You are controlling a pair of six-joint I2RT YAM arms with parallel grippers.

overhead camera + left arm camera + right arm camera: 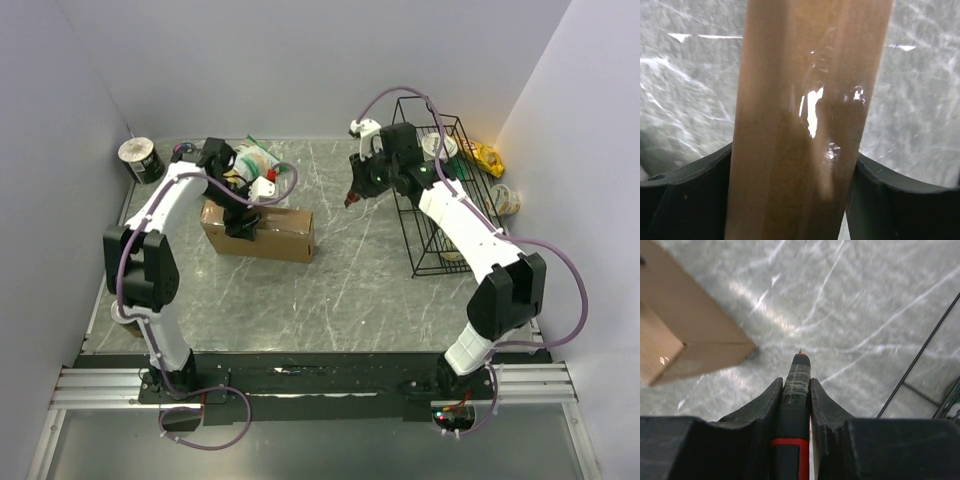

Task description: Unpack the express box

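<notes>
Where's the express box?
The express box is left of centre in the top view, just nearer than the snack bag, the left end effector straddling it.

- The express box (275, 232) is brown cardboard, flat and rectangular, with its flaps shut.
- It stands on the bench (350, 290), left of centre, with glossy tape (812, 110) along its top.

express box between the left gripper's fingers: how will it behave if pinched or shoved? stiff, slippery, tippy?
Probably stiff: the express box keeps straight edges and flat faces. The glossy strip on its face looks like tape, so likely slick there. It stands on a narrow side on the table, so a shove high up could tip it.
</notes>
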